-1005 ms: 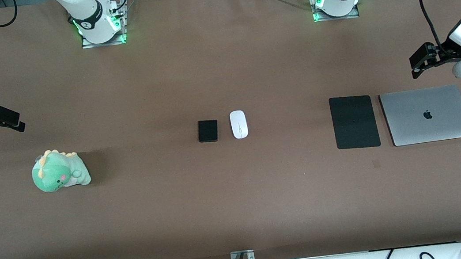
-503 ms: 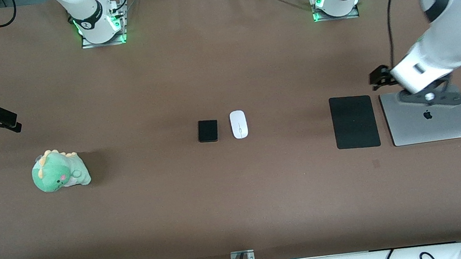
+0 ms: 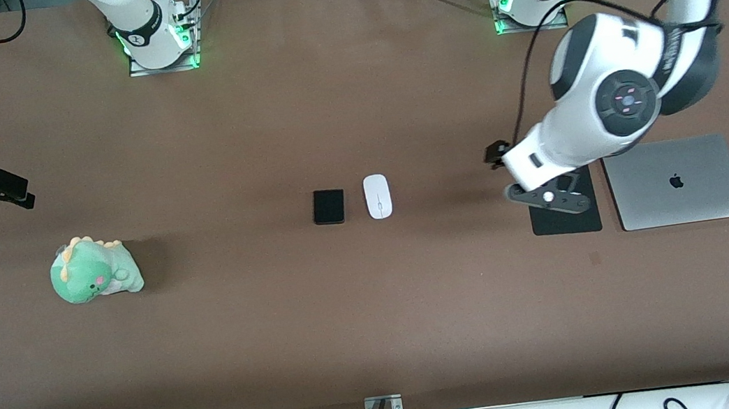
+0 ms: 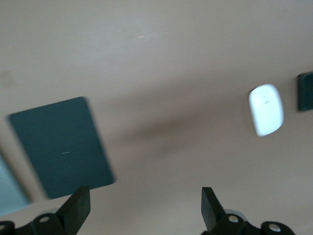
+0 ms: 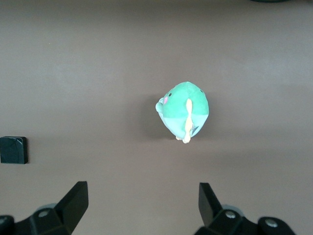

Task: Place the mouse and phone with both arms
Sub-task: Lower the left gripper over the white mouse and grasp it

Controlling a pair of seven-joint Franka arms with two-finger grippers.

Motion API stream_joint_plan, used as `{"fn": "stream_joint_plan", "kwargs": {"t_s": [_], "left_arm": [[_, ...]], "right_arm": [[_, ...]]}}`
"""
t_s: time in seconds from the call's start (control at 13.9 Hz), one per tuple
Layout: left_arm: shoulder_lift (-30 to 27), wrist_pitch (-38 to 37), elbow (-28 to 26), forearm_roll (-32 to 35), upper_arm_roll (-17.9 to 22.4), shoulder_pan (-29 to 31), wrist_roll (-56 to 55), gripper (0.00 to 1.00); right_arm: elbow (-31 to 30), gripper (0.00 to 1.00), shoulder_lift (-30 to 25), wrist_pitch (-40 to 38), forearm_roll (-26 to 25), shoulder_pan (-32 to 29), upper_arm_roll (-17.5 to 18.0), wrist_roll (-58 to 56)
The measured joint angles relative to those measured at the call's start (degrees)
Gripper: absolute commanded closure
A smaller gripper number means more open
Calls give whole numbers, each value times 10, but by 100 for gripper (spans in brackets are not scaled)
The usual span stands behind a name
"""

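The white mouse (image 3: 377, 196) and the black phone (image 3: 329, 206) lie side by side at the middle of the table, the phone toward the right arm's end. My left gripper (image 3: 494, 153) is open and empty, up over the table beside the black pad (image 3: 568, 223), apart from the mouse. The left wrist view shows the mouse (image 4: 266, 109), the phone's edge (image 4: 306, 91) and my open left gripper (image 4: 144, 210). My right gripper (image 3: 25, 193) is open and empty and waits above the right arm's end of the table. It also shows in the right wrist view (image 5: 142, 205), with the phone (image 5: 13, 150) off at the frame's edge.
A flat matte black pad (image 4: 61, 147) and a closed silver laptop (image 3: 676, 182) lie side by side toward the left arm's end. A green plush dinosaur (image 3: 93, 270) sits toward the right arm's end, also seen in the right wrist view (image 5: 186, 111).
My left arm has swung from beside the laptop toward the middle, and its gripper is now at the pad's edge on the mouse's side. The right gripper has barely moved.
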Motion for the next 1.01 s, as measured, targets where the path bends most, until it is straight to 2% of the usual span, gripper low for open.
{"fn": "stream_joint_plan", "kwargs": {"t_s": [0.5, 1.01], "left_arm": [[108, 182, 0, -1, -6, -128, -248, 0], [205, 323, 0, 8, -1, -187, -327, 0]], "right_arm": [[0, 0, 0, -4, -1, 0, -1, 0], [0, 0, 0, -6, -1, 0, -1, 0]]}}
